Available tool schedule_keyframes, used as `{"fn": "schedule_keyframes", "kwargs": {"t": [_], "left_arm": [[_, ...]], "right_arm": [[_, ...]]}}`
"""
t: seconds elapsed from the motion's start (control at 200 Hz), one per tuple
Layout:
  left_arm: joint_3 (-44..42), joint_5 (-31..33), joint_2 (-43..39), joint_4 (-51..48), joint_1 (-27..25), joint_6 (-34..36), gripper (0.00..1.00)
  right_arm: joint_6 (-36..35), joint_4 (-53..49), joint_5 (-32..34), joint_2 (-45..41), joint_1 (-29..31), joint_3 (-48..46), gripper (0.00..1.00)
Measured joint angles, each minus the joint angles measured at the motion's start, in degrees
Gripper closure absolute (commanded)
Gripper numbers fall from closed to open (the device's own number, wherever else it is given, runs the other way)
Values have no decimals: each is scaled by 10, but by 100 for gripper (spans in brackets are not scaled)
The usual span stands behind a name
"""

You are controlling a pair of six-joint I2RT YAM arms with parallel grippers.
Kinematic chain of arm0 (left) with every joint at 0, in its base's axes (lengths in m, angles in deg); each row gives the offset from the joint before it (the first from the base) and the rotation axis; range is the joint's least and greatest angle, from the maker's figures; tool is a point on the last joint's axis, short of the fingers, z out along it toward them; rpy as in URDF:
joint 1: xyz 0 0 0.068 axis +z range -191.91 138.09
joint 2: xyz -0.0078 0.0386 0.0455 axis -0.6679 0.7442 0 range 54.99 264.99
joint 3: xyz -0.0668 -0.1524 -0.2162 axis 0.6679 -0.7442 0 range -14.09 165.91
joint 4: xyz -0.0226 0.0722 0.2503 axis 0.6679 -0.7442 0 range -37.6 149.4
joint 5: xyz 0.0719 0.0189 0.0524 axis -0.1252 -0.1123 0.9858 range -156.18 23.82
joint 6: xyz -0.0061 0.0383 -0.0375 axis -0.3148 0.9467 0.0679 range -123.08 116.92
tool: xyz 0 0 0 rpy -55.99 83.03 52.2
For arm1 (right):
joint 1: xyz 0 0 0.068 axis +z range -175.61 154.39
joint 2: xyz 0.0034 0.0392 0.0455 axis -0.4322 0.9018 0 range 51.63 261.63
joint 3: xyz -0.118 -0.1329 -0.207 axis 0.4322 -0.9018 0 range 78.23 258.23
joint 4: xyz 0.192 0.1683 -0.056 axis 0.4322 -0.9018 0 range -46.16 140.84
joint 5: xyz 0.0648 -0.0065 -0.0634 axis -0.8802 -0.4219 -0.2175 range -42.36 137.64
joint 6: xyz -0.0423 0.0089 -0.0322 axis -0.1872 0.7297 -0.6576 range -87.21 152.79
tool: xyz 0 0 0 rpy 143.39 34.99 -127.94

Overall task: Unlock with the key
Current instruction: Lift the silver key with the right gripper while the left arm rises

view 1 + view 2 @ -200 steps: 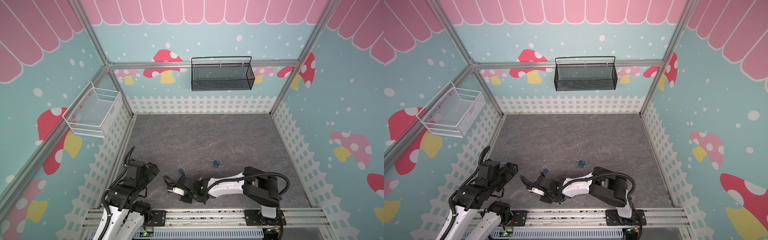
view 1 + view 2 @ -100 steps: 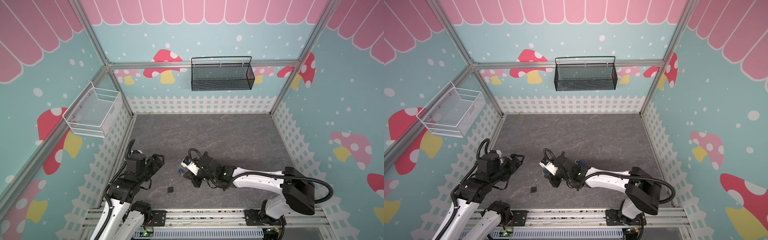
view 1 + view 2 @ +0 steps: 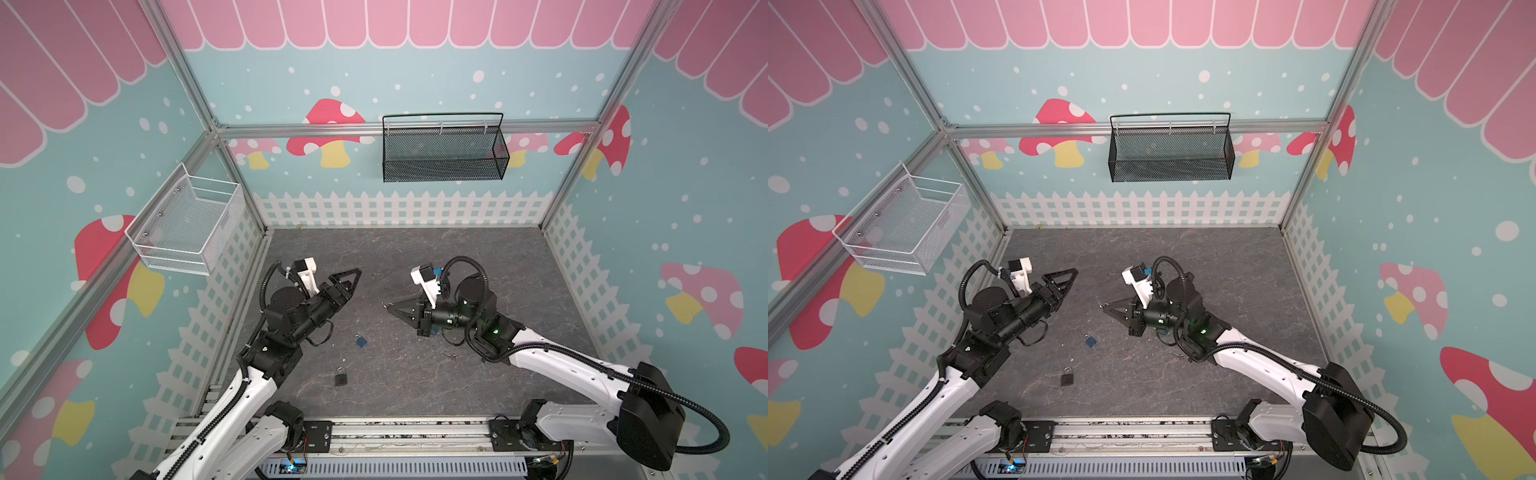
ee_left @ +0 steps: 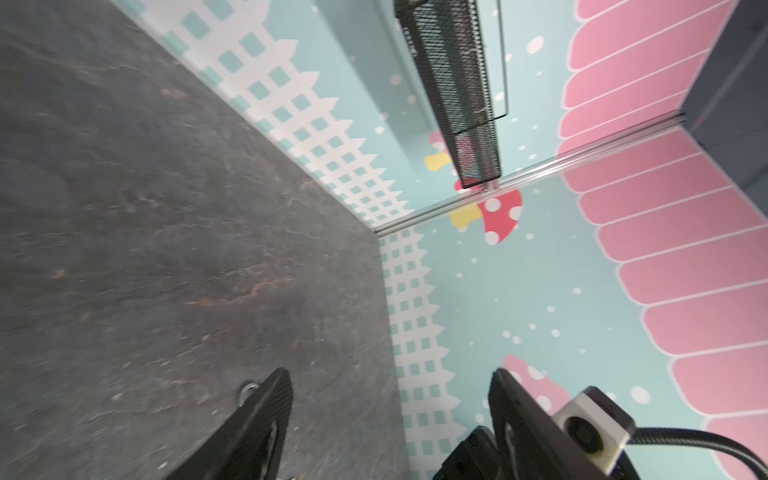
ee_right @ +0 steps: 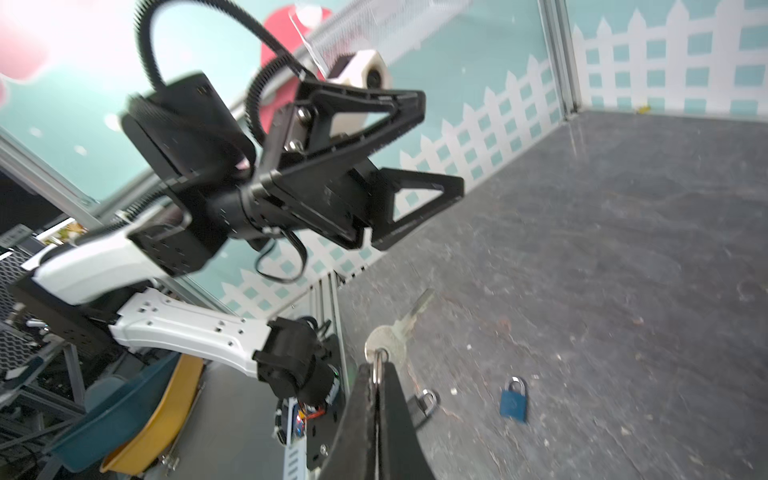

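Note:
My right gripper (image 5: pixel 376 368) is shut on the ring of a silver key (image 5: pixel 395 336), whose blade sticks out past the fingertips. It hovers above the grey floor right of centre (image 3: pixel 390 307). A blue padlock (image 3: pixel 360 341) (image 5: pixel 514 401) lies on the floor between the arms. Nearer the front lies a black padlock (image 3: pixel 340 377), half hidden behind a finger in the right wrist view (image 5: pixel 428 401). My left gripper (image 3: pixel 356 272) (image 4: pixel 390 378) is raised left of centre, open and empty, pointing towards the right one and well above both padlocks.
A small loose key (image 3: pixel 448 355) lies by the right arm. Something blue (image 3: pixel 434 330) shows under the right wrist. A black mesh basket (image 3: pixel 442 149) hangs on the back wall and a white wire basket (image 3: pixel 187 226) on the left wall. White fence walls enclose the floor.
The right gripper has drawn back from the front left floor to right of centre, lifted, with the key in it. The left arm rose and reached inward, its jaws somewhat narrower.

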Motion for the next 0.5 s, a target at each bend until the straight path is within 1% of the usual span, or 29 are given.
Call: {"fn": "schedule_keyframes", "kwargs": {"t": [0.215,0.33,0.5], "left_arm": [[0,-5,29,143,-45,-26,31],[0,-6,44,192,-52,-37,35],[2,-9,66,249,-71,-48,40]], "right_arm": [[70,98,-25,0,-18,0,100],[111,148,-28,5,-21,2,100],[158,193,-26,26,-24,30,100]]}}
